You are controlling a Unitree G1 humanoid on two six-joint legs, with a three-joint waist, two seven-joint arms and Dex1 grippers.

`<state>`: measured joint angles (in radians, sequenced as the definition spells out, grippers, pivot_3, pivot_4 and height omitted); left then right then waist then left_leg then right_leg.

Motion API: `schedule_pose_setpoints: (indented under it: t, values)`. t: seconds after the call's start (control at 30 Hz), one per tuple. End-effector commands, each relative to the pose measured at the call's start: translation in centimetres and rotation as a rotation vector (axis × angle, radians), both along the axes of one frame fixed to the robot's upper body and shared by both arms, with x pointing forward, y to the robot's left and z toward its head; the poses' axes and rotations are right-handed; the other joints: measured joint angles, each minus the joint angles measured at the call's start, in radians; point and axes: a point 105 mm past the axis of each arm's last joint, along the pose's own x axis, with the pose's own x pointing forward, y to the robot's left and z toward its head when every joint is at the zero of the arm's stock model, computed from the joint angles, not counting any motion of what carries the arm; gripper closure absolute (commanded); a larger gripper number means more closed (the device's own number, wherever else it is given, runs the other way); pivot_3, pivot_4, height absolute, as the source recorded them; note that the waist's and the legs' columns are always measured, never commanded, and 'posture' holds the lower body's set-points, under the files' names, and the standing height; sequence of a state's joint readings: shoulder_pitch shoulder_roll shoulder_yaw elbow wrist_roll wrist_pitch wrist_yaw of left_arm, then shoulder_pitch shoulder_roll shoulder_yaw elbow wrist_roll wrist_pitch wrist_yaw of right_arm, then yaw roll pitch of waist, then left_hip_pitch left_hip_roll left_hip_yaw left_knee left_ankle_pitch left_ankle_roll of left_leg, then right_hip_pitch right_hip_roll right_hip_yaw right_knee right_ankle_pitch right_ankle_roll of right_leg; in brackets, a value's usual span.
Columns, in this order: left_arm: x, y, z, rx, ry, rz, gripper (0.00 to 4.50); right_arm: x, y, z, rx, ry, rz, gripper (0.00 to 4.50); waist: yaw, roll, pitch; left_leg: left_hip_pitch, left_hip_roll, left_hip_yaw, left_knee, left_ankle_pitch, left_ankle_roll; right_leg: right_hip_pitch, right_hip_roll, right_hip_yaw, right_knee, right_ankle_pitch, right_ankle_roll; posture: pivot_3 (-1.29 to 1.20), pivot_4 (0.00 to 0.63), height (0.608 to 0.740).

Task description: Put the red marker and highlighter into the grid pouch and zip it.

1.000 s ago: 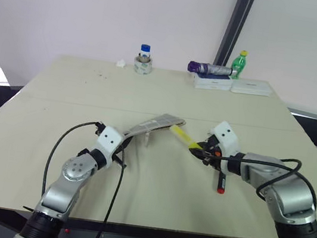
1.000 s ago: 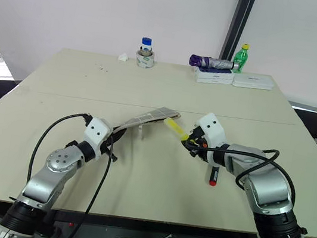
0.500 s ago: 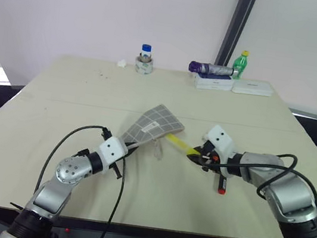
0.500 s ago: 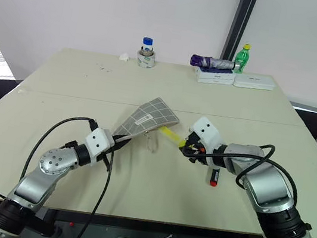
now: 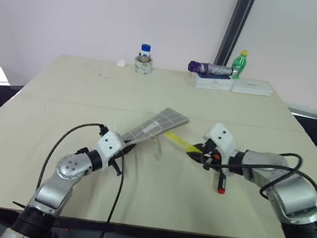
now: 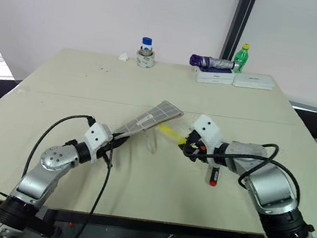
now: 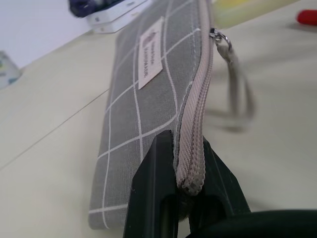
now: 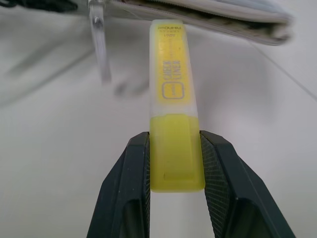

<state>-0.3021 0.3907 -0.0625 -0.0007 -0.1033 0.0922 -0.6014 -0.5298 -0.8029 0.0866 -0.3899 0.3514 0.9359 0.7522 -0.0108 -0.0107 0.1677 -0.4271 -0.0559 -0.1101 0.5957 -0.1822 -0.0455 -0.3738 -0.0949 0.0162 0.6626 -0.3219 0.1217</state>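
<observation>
The grid pouch [image 5: 156, 126], a flat grey fabric case with thin white lines and one small white label, is lifted above the bench [image 5: 78, 94] at a slant. We see the left end effector [image 5: 122, 149] pressed together on its near zipper end, with the pull tab [image 7: 233, 74] dangling from the far part of the zip. The highlighter [image 8: 174, 119], a short chunky yellow pen with a paler front section, is pinched at its rear by the right end effector [image 5: 200, 153]; its tip points at the pouch's edge, close to it. The red marker [image 5: 221, 182], slim with red ends and a black middle, lies on the bench just beside the right arm, untouched.

We count one pouch, one highlighter and one marker. At the far edge we count one small jar with a blue lid [image 5: 144, 58], one green bottle [image 5: 239, 61], one folded purple umbrella [image 5: 211, 69] lying on one of two flat white boxes [image 5: 231, 84], and one small white scrap [image 5: 120, 62].

The bench is pale beige with a seam across it. Behind stands a plain white wall with one dark upright post [image 5: 232, 31].
</observation>
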Motion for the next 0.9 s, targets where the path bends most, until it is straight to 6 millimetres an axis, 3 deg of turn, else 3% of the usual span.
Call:
schedule_pose_setpoints:
  t: [0.03, 0.33, 0.9]
  values:
    - [0.5, 0.7, 1.1, -0.055, -0.004, 0.035, 4.50, -0.7, -0.4, 1.9, 0.019, -0.060, 0.013, 3.63, -0.002, 0.000, 0.000, 0.000, 0.000, 0.000, 0.000, 0.000, 0.000, 0.000, 0.000, 0.000, 0.000, 0.000, 0.000, 0.00, 0.150, 0.740]
    - [0.4, 0.3, 1.0, -0.056, 0.004, 0.009, 4.50, 0.4, -1.8, 2.6, 0.038, -0.090, -0.081, 3.63, -0.001, 0.000, 0.000, 0.000, 0.000, 0.000, 0.000, 0.000, 0.000, 0.000, 0.000, 0.000, 0.000, 0.000, 0.000, 0.00, 0.150, 0.740]
    - [-0.4, -0.3, 1.0, -0.045, 0.001, -0.027, 4.50, 1.2, -1.2, 1.8, 0.057, -0.068, -0.084, 3.63, -0.001, 0.000, 0.000, 0.000, 0.000, 0.000, 0.000, 0.000, 0.000, 0.000, 0.000, 0.000, 0.000, 0.000, 0.000, 0.00, 0.150, 0.740]
